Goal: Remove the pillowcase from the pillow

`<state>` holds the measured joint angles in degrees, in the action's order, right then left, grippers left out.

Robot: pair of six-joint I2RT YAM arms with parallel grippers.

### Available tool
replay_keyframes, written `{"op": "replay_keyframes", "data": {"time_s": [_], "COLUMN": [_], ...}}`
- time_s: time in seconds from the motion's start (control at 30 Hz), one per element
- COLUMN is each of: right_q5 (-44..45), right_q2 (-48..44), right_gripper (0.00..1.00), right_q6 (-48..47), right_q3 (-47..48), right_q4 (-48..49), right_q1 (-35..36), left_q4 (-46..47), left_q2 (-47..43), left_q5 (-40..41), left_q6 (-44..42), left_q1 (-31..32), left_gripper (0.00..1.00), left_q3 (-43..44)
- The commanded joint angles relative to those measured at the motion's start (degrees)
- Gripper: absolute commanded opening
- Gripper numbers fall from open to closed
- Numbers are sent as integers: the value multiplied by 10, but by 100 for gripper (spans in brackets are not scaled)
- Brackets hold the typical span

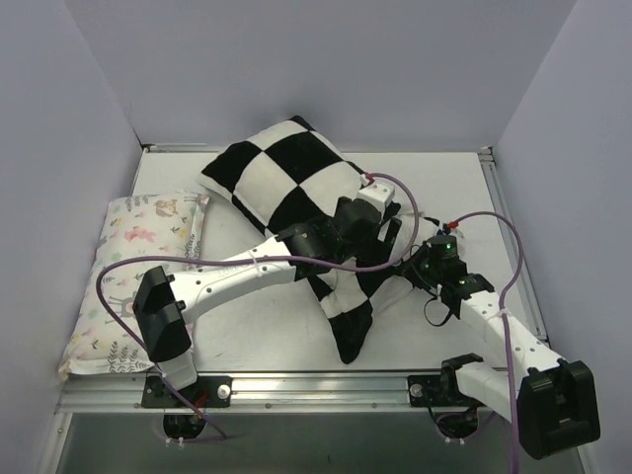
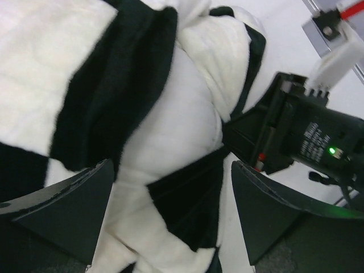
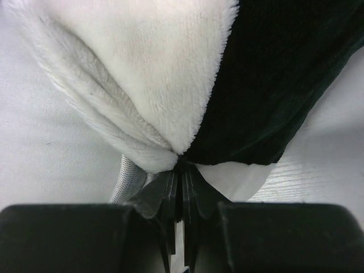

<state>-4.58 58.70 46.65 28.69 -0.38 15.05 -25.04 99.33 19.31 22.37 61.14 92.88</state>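
The pillowcase [image 1: 281, 178] is lying across the middle of the table [image 1: 267, 326]. Its plump end is sitting toward the far edge, tilted like a diamond, and a narrower, crumpled tail is trailing down toward the near edge. The pillow itself is partly showing, as a smooth white bulge that can be told apart from the fuzzy white squares.

The left gripper [image 1: 367, 235] is reaching in from the near left and hovering over the bunched middle of the pillowcase. Its fingers [image 2: 74, 205] are standing wide apart with rumpled fabric below the gap, and they are gripping nothing.

The right gripper [image 3: 182, 176] is sitting just to the right of the left one. Its jaws are pressing tightly together on a pinch of the pillowcase where a white square is meeting a black one.

A floral pillow [image 1: 138, 267] is lying along the left edge of the table, well apart from both grippers.
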Motion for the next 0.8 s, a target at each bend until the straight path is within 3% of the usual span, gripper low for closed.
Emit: {"op": "replay_keyframes", "data": {"time_s": [0.0,0.23,0.37,0.6,0.63,0.7,0.73,0.77], "right_q5": [-4,1,4,8,8,10,10,10], "right_q2": [-2,-16,-25,-34,-35,-32,-29,-28], "right_gripper": [0,0,0,0,0,0,0,0], "right_q6": [-10,-13,-17,-27,-33,-41,-46,-53], "right_q3": [15,15,13,18,20,30,37,56], "right_q4": [-30,-39,-48,-56,-57,-58,-66,-74], "right_q1": [-1,0,-1,-2,-1,-1,-1,-1], "left_q4": [-28,-20,-24,-35,-34,-34,-34,-33], "left_q2": [14,64,101,152,158,181,188,193], "left_q5": [51,92,57,69,63,37,12,4], "left_q6": [41,106,135,160,160,157,159,161], "left_q1": [27,23,-22,-59,-63,-68,-74,-76], "left_gripper": [93,95,96,97,94,70,51,16], "left_q3": [19,28,45,76,90,103,115,118]}}
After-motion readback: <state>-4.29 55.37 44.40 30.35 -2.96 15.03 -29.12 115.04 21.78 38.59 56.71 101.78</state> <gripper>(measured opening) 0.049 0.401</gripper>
